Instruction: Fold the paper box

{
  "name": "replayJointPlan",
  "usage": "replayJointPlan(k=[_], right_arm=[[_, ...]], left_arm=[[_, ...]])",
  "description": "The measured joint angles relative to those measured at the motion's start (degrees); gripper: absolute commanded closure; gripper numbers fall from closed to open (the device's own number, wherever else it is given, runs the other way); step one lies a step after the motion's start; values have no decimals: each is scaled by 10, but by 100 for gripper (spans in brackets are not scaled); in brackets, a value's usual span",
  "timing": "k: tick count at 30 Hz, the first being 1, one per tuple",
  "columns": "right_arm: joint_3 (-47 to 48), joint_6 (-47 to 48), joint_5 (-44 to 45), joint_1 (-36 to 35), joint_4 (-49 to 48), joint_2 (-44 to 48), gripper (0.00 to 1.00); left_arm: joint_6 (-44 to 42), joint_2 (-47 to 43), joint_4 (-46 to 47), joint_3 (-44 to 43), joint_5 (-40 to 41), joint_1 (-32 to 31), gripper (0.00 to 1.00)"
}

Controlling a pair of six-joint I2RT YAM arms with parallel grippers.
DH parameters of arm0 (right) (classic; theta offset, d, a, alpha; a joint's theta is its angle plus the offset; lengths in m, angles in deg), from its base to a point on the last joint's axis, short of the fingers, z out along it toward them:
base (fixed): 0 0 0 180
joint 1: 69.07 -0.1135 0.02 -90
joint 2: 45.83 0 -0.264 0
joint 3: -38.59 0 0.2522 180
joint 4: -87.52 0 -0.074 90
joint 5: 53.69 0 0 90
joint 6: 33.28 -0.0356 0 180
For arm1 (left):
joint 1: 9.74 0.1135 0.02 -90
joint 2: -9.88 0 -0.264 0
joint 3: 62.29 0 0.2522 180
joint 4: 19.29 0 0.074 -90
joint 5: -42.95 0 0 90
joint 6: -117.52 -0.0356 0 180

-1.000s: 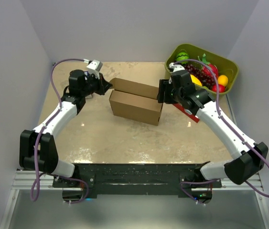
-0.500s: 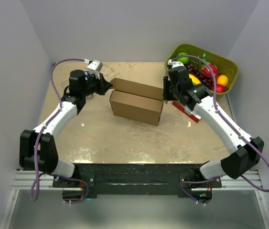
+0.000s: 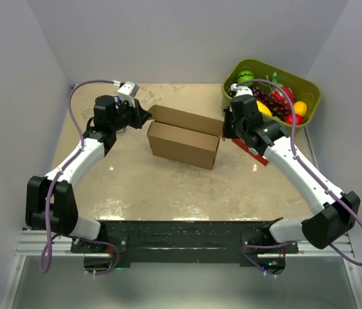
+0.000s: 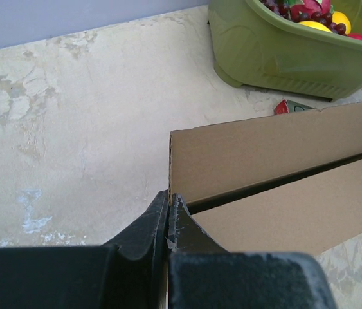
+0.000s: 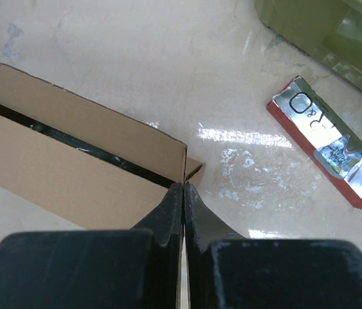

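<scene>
The brown paper box (image 3: 184, 143) stands mid-table, long and shallow, with its lid panel raised at the back and a dark gap along the top. My left gripper (image 3: 145, 118) is shut on the left end of the box's raised lid panel, fingertips (image 4: 161, 209) pinching the cardboard. My right gripper (image 3: 224, 129) is shut on the right end edge of the paper box (image 5: 71, 174), jaws pressed together at the corner (image 5: 185, 168) where a small flap pokes out.
An olive-green bin (image 3: 309, 90) full of toy fruit sits at the back right, close behind the right arm. A red foil packet (image 3: 253, 153) lies on the table just right of the box. Grey walls enclose the table on three sides.
The right gripper has shut onto the box's right end edge after standing open beside it. The left gripper has stayed shut on the left end. The box has not moved.
</scene>
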Motion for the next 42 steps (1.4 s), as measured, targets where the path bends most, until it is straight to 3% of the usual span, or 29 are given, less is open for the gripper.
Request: replayJointPlan(k=[11, 29, 42], right_arm=[[-88, -72, 25, -19, -69, 68, 100], [-156, -128, 119, -74, -154, 98, 100], [-179, -139, 139, -90, -190, 102, 100]], left_arm=[[3, -5, 10, 5, 29, -16, 100], [3, -7, 10, 7, 49, -24, 100], [3, -7, 10, 7, 58, -24, 100]])
